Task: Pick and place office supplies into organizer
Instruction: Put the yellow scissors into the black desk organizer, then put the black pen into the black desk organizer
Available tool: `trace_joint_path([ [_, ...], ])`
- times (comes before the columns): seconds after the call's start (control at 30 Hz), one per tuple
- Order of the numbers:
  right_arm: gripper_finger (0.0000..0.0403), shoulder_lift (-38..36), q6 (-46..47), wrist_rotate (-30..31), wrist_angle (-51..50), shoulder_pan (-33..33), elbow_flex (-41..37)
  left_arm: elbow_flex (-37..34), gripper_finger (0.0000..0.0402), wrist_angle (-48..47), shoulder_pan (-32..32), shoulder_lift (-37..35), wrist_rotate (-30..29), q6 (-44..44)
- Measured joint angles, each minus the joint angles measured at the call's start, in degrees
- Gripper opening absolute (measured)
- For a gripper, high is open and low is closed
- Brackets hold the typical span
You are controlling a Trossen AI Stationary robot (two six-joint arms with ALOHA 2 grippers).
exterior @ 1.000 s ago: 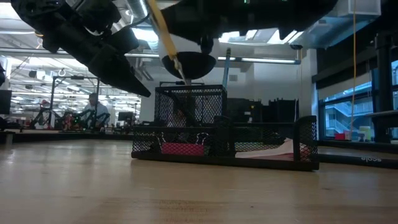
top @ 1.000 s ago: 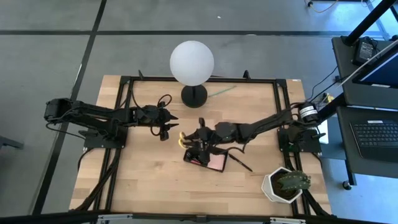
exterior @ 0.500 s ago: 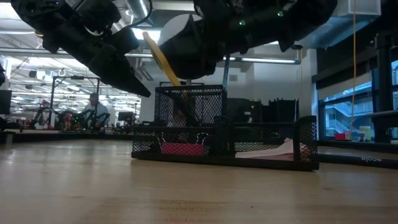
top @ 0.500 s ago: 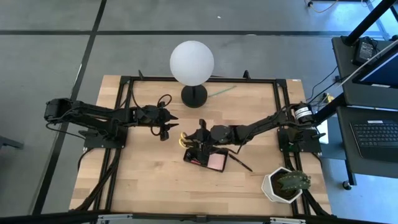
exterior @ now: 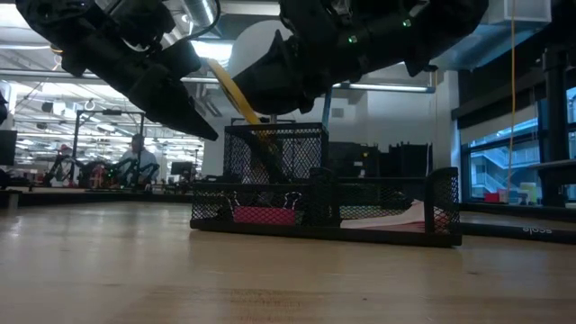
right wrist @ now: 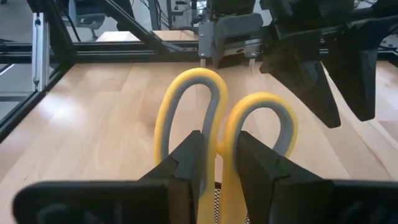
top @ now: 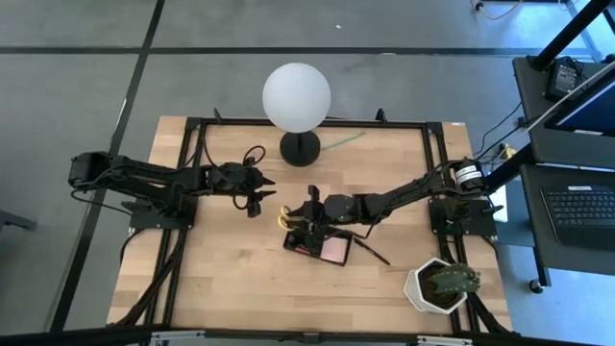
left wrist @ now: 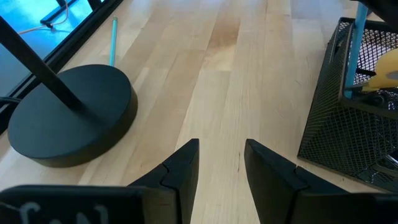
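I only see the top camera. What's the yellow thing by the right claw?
Observer: Scissors. The right wrist view shows the right claw pinching them where the two loops meet.
Operator: Are they in the box yet?
Observer: Partly. The low view shows them tilted, with the lower end inside the tall mesh cup of the organizer.
Operator: And the left claw?
Observer: Its wrist view shows the left claw open above bare wood, beside the lamp base.
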Motion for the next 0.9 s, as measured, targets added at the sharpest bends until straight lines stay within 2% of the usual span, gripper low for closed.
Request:
trace_joint_path([
  [0.13, 0.0100, 0.00, -1.83, -0.02, 0.00, 0.00, 0.00, 0.00, 0.0123, 0.00, 0.02, 0.00, -0.02, 0.02],
  [0.33, 0.0163, 0.00, -0.87, -0.02, 0.07, -0.35, 0.00, 0.00, 0.0123, 0.00, 0.02, 0.00, -0.04, -0.52],
  [0.47, 0.0191, -0.21, -0.97, -0.04, 0.07, -0.35, 0.00, 0.00, 0.0123, 0.00, 0.01, 0.00, -0.04, -0.52],
  [0.7, 0.0201, -5.54, -0.95, -0.02, -1.03, -0.13, 0.00, 0.00, 0.0123, -0.01, 0.02, 0.00, -0.05, -0.25],
  [0.9, 0.0199, -13.38, -1.77, -0.48, -11.74, 2.39, 0.10, 0.00, 0.0123, 0.00, 0.02, 0.00, -0.09, 3.06],
])
